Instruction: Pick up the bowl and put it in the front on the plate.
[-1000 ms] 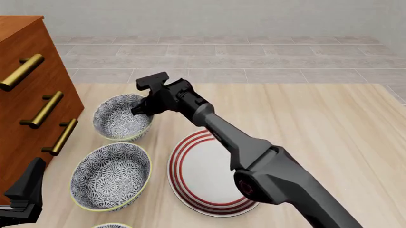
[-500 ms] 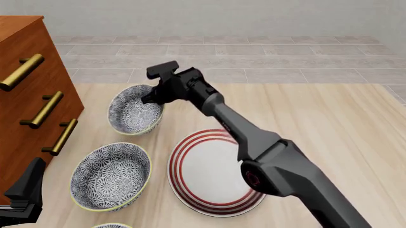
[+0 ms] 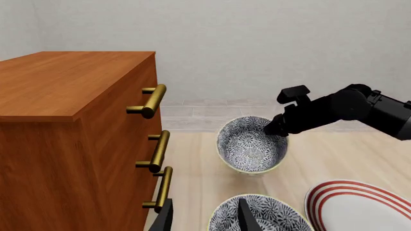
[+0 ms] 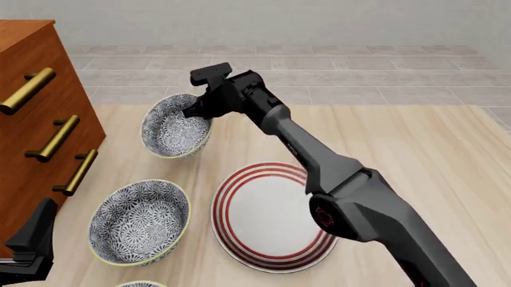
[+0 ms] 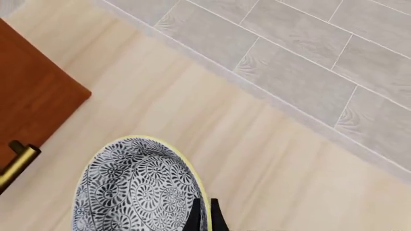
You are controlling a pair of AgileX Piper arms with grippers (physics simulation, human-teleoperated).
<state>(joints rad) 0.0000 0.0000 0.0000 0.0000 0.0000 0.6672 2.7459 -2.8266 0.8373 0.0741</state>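
Pinching the bowl [image 4: 176,127] rim, right end effector [image 4: 195,111] holds it tipped sideways.

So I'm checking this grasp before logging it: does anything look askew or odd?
Only the bowl: the right gripper pinches its rim, and it hangs steeply tilted, its opening facing sideways, clear of the table. The plate lies flat.

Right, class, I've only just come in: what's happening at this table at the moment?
The right gripper is pinching the rim of the patterned bowl, which hangs tilted above the table, beyond the red-ringed plate. It hasn't reached the plate yet. A second patterned bowl sits left of the plate, beside the wooden drawer cabinet. The left gripper waits open, holding nothing.
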